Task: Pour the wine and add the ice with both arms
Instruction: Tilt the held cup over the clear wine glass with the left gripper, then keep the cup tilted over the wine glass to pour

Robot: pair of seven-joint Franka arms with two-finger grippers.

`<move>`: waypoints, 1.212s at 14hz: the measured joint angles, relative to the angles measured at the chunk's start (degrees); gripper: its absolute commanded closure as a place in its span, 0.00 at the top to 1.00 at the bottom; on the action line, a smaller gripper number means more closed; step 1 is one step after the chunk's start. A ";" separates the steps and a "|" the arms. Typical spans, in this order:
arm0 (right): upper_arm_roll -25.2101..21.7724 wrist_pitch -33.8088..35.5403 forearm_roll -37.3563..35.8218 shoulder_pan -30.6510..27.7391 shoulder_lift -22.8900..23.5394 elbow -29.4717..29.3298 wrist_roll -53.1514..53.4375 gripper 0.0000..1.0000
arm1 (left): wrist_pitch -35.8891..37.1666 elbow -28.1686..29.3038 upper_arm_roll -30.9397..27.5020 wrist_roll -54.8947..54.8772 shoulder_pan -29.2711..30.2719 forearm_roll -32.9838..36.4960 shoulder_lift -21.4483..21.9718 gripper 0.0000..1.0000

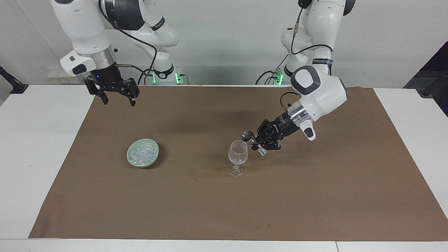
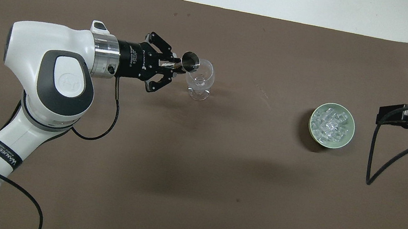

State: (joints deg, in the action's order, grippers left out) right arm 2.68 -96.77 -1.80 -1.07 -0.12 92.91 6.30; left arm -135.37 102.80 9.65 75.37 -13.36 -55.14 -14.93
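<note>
A clear stemmed wine glass (image 1: pixel 238 154) (image 2: pixel 199 80) stands upright on the brown mat, toward the left arm's end. My left gripper (image 1: pixel 258 141) (image 2: pixel 175 68) is shut on a small metal measuring cup (image 1: pixel 247 134) (image 2: pixel 190 61). The cup is tilted, its mouth at the glass's rim. I cannot make out any wine in the cup or the glass. The ice (image 1: pixel 141 153) (image 2: pixel 330 124) lies in a pale green dish (image 1: pixel 156 153) (image 2: pixel 351 133) toward the right arm's end. My right gripper (image 1: pixel 118 102) waits open, high over the mat's edge beside the right arm's base.
A brown mat (image 1: pixel 224 210) (image 2: pixel 190 195) covers most of the white table. Bare mat lies between the glass and the dish. Black cables hang from both wrists.
</note>
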 measured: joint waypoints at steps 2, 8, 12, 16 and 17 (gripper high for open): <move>0.00 0.00 0.00 0.00 0.00 0.00 0.00 1.00 | -1.37 -0.73 0.01 2.62 -0.76 4.32 0.00 0.00; 0.00 0.00 0.00 0.00 0.00 0.00 0.00 1.00 | -3.69 -0.82 -0.04 3.65 -2.13 10.47 -0.03 0.00; 0.00 0.00 0.00 0.00 0.00 0.00 0.00 1.00 | -4.71 -0.82 -0.02 3.65 -2.28 13.87 -0.03 0.00; 0.00 0.00 0.00 0.00 0.00 0.00 0.00 1.00 | -6.58 -0.82 -0.02 3.72 -3.43 18.41 -0.06 0.00; 0.00 0.00 0.00 0.00 0.00 0.00 0.00 1.00 | -6.81 -0.82 -0.01 3.72 -3.68 19.07 -0.11 0.00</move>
State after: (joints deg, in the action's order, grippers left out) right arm 2.68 -96.77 -1.80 -1.07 -0.12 92.91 6.30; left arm -142.18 101.98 9.63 79.09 -17.04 -36.07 -15.04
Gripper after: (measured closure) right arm 0.000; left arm 0.771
